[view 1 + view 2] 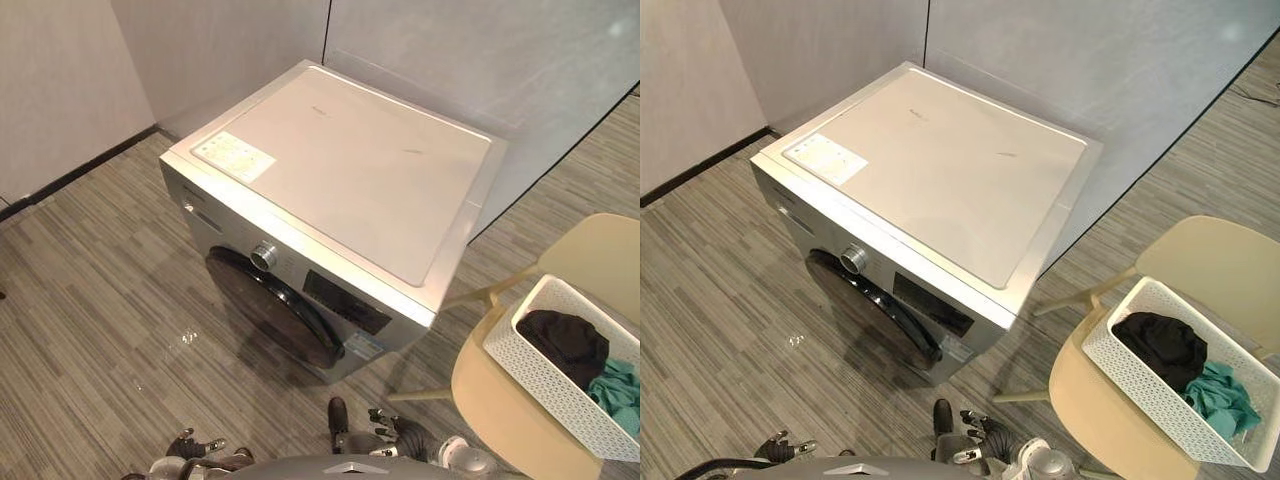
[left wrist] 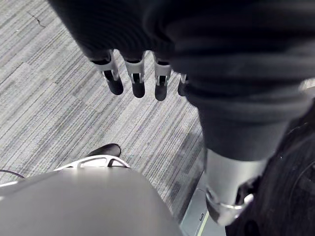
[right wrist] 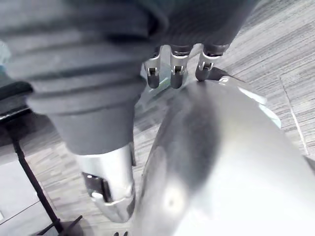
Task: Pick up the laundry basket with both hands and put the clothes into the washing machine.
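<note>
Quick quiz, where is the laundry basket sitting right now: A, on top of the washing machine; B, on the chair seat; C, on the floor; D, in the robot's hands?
B: the white laundry basket rests on the seat of the beige chair, beside the washing machine, with clothes in it.

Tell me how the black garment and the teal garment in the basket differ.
The black garment forms the bigger heap; the teal garment is a smaller bunch. The black one lies toward the washing machine, the teal one farther from it. Both lie crumpled in the white laundry basket.
</note>
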You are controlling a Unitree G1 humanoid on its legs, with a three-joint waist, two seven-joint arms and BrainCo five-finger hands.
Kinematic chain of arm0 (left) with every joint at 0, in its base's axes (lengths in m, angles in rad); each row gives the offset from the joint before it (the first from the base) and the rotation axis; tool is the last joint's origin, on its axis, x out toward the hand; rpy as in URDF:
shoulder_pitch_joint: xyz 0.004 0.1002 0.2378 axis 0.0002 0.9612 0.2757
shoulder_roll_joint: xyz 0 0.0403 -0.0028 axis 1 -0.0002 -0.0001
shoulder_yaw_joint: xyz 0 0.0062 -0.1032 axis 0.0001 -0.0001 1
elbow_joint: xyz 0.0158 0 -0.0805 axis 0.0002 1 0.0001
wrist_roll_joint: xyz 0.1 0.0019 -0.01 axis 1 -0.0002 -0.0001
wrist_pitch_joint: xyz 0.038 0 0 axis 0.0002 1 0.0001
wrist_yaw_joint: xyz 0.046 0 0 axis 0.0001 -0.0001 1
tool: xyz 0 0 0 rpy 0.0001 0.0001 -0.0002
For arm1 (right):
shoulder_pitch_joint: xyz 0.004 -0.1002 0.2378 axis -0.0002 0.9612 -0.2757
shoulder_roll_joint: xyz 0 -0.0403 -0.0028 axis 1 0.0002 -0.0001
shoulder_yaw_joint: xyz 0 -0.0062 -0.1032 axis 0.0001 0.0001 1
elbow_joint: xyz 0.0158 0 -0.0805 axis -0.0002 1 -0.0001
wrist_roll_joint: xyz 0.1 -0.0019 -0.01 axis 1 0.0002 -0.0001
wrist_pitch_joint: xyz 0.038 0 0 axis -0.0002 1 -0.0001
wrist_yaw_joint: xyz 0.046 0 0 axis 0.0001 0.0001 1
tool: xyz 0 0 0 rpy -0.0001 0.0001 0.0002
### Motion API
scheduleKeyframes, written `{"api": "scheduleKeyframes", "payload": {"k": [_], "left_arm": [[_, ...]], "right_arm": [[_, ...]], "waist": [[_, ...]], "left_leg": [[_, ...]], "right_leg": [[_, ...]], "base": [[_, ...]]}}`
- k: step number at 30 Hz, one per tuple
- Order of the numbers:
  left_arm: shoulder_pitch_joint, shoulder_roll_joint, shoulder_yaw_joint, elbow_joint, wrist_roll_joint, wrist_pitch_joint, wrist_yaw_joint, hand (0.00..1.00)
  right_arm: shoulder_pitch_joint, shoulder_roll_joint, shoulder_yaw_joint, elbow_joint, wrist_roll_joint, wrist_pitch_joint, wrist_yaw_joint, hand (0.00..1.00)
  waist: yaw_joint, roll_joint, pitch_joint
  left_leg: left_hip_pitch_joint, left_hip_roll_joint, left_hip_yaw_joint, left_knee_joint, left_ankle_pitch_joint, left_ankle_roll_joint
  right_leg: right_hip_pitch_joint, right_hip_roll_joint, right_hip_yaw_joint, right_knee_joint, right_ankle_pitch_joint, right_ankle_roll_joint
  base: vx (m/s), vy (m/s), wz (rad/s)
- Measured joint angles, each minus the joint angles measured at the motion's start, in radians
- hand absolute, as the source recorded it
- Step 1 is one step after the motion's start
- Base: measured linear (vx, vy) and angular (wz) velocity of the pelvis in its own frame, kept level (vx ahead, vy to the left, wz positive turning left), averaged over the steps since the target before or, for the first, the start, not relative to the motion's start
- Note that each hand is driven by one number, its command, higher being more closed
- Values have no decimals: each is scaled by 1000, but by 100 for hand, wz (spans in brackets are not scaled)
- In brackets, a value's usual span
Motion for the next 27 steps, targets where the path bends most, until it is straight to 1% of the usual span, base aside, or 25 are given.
{"api": "scheduleKeyframes", "payload": {"k": [1,2,3,4,5,6,7,8,10,11,12,13,14,16,17,19,20,22,24,25,26,27], "left_arm": [[-2,-4,0,0,0,-1,0,0],[-2,-4,-1,1,0,-1,0,0],[-3,-5,-1,1,0,-2,0,0],[-3,-5,-1,2,0,-3,0,0],[-3,-6,-1,3,0,-3,0,0],[-3,-6,0,3,0,-3,0,0],[-3,-6,0,4,0,-3,0,0],[-3,-6,1,3,0,-3,1,0],[-2,-9,4,2,0,-4,4,0],[-1,-10,5,2,0,-3,5,0],[0,-14,14,2,-1,-3,9,0],[1,-16,21,2,-1,-3,16,0],[6,-18,25,2,-1,-3,23,0],[16,-28,55,2,-2,-2,37,0],[18,-31,63,3,-2,-2,42,0],[19,-36,82,3,-2,-1,45,0],[19,-36,82,5,-2,-1,46,0],[19,-36,90,6,-1,-1,58,0],[19,-39,100,8,-1,-1,65,0],[19,-44,101,11,0,-1,70,0],[19,-43,101,11,0,-1,72,0],[19,-43,101,11,1,-1,77,0]], "right_arm": [[-31,-27,44,-4,71,19,-1,0],[-53,-50,80,-10,118,38,-1,0],[-67,-68,104,-25,140,51,-1,0],[-90,-103,153,-78,182,64,4,0],[-101,-110,192,-164,249,67,42,0],[-106,-99,211,-209,286,67,54,0],[-123,-53,233,-267,347,65,74,0],[-136,21,251,-293,398,61,75,0],[-159,102,256,-312,421,38,71,0],[-167,116,254,-312,433,33,69,0],[-174,132,236,-312,431,12,53,0],[-172,140,208,-312,427,0,36,0],[-165,158,147,-312,403,-14,12,0],[-148,219,-28,-326,308,-78,-100,0],[-146,229,-63,-338,297,-92,-124,0],[-124,239,-64,-390,255,-128,-165,0],[-121,261,-64,-390,221,-139,-195,0],[-121,293,-73,-396,179,-150,-228,0],[-116,306,-86,-424,95,-151,-259,0],[-93,324,-110,-469,31,-154,-279,0],[-83,329,-119,-487,14,-159,-286,0],[-71,337,-135,-515,-32,-163,-289,0]], "waist": [[0,0,0],[-1,0,0],[-1,0,0],[2,1,0],[9,1,1],[11,2,1],[15,3,2],[16,4,2],[28,9,0],[31,9,0],[36,7,-1],[37,6,-2],[37,4,-3],[33,4,-3],[31,4,-3],[31,5,-4],[29,6,-5],[27,8,-8],[27,11,-9],[29,14,-12],[31,15,-12],[32,16,-12]], "left_leg": [[2,0,-1,0,0,1],[4,1,-2,0,-1,1],[4,1,-3,0,-1,1],[4,2,-4,1,0,1],[4,5,-5,4,0,1],[6,8,-7,5,0,1],[9,13,-16,9,0,0],[12,16,-24,9,2,-3],[9,17,-29,12,3,-4],[7,17,-29,15,3,-4],[3,16,-33,19,3,-4],[2,16,-36,20,3,-4],[1,15,-38,20,3,-4],[0,14,-39,20,3,-4],[0,14,-39,19,3,-4],[-5,14,-47,18,3,-3],[-9,14,-53,18,5,-2],[-17,12,-63,17,7,0],[-19,9,-71,16,7,1],[-19,7,-84,16,7,1],[-19,6,-87,16,7,1],[-19,5,-92,16,7,1]], "right_leg": [[3,0,-1,0,0,0],[7,1,-2,-2,0,0],[9,1,-3,-2,0,0],[9,1,-5,-3,0,0],[12,4,-7,-4,1,-1],[16,6,-9,-6,1,-2],[26,9,-15,-10,2,-4],[31,11,-24,-11,2,-6],[32,11,-31,-11,3,-8],[32,10,-31,-11,3,-9],[32,9,-31,-11,5,-10],[32,8,-31,-11,5,-10],[33,7,-32,-11,5,-10],[32,5,-33,-11,5,-10],[32,5,-34,-12,5,-10],[32,5,-40,-16,5,-10],[32,3,-46,-19,5,-10],[32,-1,-60,-24,6,-8],[40,-3,-64,-32,8,-7],[51,-3,-75,-42,9,-6],[54,-4,-80,-45,9,-5],[58,-6,-85,-47,9,-5]], "base": [[0,0,0],[0,0,0],[-19,-14,3],[-48,-31,3],[-56,-37,3],[-53,-41,8],[-62,-54,14],[-51,-44,15],[-61,-47,9],[-68,-40,7],[-48,-17,7],[-44,-13,8],[-35,-9,5],[-17,-7,1],[0,0,0],[-6,-19,9],[-2,-20,13],[-3,-16,16],[0,-12,18],[1,-16,22],[-6,-19,23],[-17,-13,16]]}}
